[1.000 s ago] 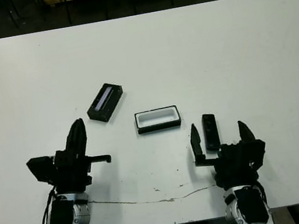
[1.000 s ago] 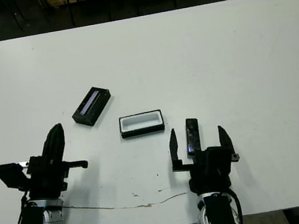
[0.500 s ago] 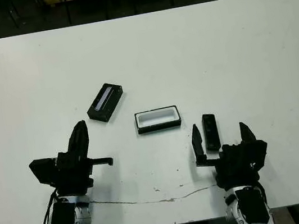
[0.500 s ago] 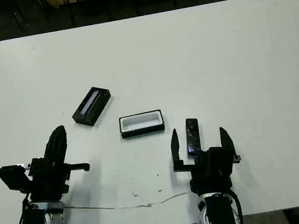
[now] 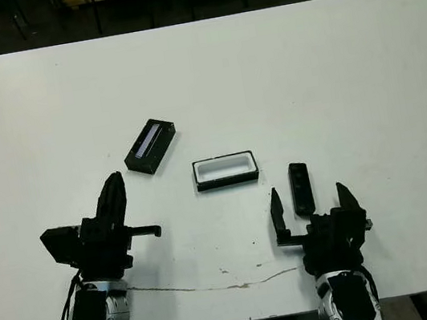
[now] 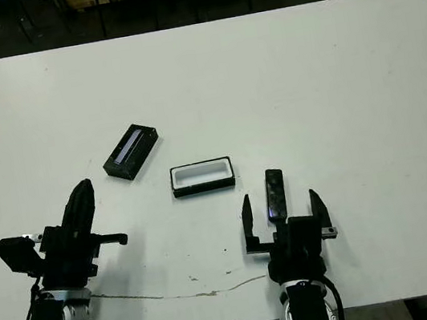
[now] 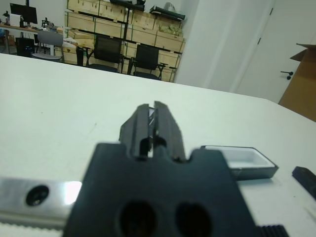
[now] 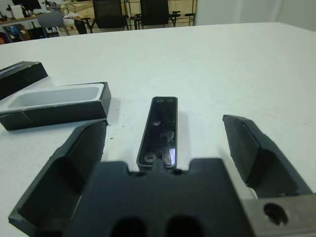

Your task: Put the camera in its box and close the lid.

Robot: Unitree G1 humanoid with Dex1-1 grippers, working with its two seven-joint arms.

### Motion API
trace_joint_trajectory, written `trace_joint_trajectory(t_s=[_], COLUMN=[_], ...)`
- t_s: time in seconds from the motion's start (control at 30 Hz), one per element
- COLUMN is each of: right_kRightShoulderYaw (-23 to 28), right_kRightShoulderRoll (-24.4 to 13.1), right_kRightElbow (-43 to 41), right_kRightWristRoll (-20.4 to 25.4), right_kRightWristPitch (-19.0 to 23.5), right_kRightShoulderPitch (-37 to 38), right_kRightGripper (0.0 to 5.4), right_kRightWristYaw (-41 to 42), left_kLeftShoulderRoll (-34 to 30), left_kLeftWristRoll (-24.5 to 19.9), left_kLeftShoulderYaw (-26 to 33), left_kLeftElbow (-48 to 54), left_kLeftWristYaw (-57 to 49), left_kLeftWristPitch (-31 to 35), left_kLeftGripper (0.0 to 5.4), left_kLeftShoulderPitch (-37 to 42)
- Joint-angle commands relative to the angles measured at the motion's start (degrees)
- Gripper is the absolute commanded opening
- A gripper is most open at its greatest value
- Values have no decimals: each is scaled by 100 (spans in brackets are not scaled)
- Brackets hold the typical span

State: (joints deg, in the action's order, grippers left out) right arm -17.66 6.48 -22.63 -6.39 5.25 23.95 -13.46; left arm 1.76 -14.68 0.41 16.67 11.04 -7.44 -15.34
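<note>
Black camera (image 5: 301, 188) lies between the right gripper's (image 5: 310, 207) spread fingers (image 5: 277, 213).

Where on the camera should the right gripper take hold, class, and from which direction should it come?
Grip the camera across its two long sides, near the middle. It lies flat on the table, a slim bar pointing away from the right gripper, whose open fingers already stand either side of its near end. So probably come in low from that near end, then close across the narrow width.
</note>
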Motion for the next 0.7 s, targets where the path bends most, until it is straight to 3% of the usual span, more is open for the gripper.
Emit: trace_joint_trajectory(t_s=[0.03,0.7], right_kRightShoulderYaw=[-11,62], right_kRightShoulderRoll=[-78,99], right_kRightElbow=[155,263], right_kRightWristRoll=[-98,291], right_kRightWristPitch=[38,16], right_kRightShoulderPitch=[522,517], right_kRightGripper=[538,538], right_kRightWristYaw=[-31,-83], left_kLeftShoulderRoll=[-90,-123], left_kLeftWristRoll=[-69,-173], left_kLeftShoulderYaw=[15,11], left_kLeftElbow=[-28,-50], left_kLeftWristYaw=[48,107], left_kLeftWristPitch=[166,233], left_kLeftGripper=[0,0], left_kLeftShoulderPitch=[-78,-45])
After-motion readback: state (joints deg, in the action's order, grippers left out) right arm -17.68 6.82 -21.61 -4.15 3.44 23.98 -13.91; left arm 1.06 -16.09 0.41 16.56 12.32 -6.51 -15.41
